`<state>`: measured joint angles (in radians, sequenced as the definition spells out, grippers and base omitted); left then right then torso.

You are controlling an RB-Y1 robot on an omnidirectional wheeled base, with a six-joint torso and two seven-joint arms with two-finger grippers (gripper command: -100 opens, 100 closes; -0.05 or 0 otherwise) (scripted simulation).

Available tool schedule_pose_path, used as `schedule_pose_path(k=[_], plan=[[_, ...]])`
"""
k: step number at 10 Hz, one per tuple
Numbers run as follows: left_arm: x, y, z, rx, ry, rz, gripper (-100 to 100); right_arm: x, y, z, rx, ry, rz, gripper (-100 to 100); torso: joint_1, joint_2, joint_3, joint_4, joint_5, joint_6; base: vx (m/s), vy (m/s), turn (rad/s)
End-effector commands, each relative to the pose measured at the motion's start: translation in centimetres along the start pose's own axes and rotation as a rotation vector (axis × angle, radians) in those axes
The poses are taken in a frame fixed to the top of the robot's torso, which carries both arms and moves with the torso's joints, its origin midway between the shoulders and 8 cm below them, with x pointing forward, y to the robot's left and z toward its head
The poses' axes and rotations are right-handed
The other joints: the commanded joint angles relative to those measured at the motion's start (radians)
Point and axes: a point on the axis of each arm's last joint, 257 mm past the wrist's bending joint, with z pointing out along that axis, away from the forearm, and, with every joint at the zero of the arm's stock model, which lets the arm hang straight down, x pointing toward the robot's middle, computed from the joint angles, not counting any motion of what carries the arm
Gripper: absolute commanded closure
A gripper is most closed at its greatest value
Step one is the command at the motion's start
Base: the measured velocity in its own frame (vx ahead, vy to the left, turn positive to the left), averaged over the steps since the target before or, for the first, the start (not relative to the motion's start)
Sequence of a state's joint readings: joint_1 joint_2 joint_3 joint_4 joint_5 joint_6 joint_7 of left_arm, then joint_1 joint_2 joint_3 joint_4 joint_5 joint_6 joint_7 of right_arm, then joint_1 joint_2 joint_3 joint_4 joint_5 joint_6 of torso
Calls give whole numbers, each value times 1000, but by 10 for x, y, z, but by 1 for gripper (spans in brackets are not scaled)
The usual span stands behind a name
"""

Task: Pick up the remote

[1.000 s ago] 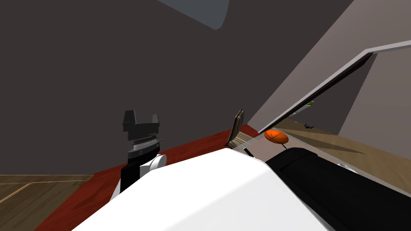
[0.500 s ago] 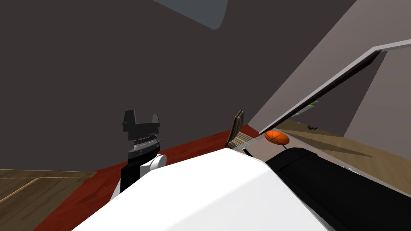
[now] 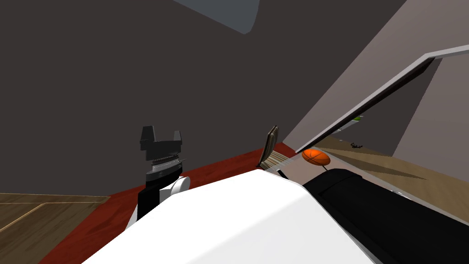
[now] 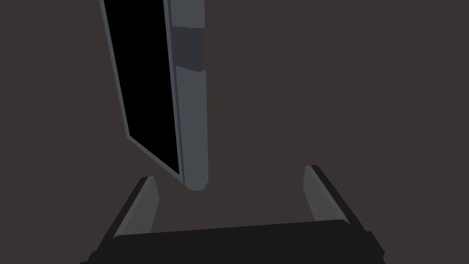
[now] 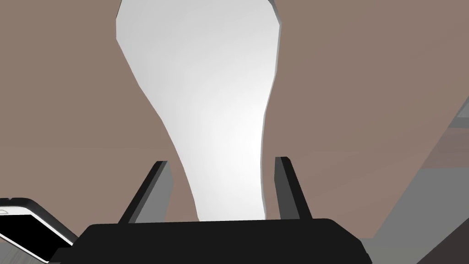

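- In the head view, the left gripper (image 3: 161,135) stands a little left of the frame's centre, raised in front of a dark wall (image 3: 137,68).
- A red rug (image 3: 91,220) runs across the lower left of the frame. A wooden floor (image 3: 32,215) takes the lower left corner beside it.
- Right of centre, an orange ball (image 3: 316,156) rests on a grey-brown tabletop (image 3: 295,173).
- Just left of the ball, a thin flat slab (image 3: 271,145) stands on edge, with a pale striped thing (image 3: 276,159) at its foot.
- In the left wrist view, the left gripper (image 4: 230,173) points at the dark wall. Its jaws stand wide apart, open.
- In the right wrist view, the right gripper (image 5: 221,160) faces a flat brown surface (image 5: 68,114). Its jaws are also spread apart, open.
- The remote (image 5: 25,227) is a smooth white thing, narrower towards the gripper. It lies straight ahead of the right gripper, its narrow part seen between the jaws and not touching them.
- Much of the remote shows, against the flat brown surface.
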<state>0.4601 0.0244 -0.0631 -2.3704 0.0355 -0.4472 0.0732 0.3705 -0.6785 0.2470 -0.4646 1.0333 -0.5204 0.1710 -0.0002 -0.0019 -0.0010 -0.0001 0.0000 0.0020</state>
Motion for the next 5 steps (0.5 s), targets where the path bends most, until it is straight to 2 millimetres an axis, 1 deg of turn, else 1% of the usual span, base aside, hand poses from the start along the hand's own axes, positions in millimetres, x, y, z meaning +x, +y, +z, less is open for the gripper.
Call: schedule_pose_path(k=[1,2,3,4,5], plan=[[0,0,0,0,0,0,0,0,0,0,0,0,0,0,0,0,0,0,0,0,0,0,0],[0,0,0,0,0,0,0,0,-15,-11,0,1,-7,100,0,0,0,0,0,0,33,62,-68],[0,0,0,0,0,0,0,0,-22,-16,0,2,-12,100,3,-1,-1,0,1,1,43,90,-104],[0,0,0,0,0,0,0,1,-17,-13,1,2,-15,100,6,-2,-1,-1,1,1,15,39,-25],[0,0,0,0,0,0,0,1,-17,-14,0,3,-12,0,4,-1,-1,0,1,1,2,8,2]])
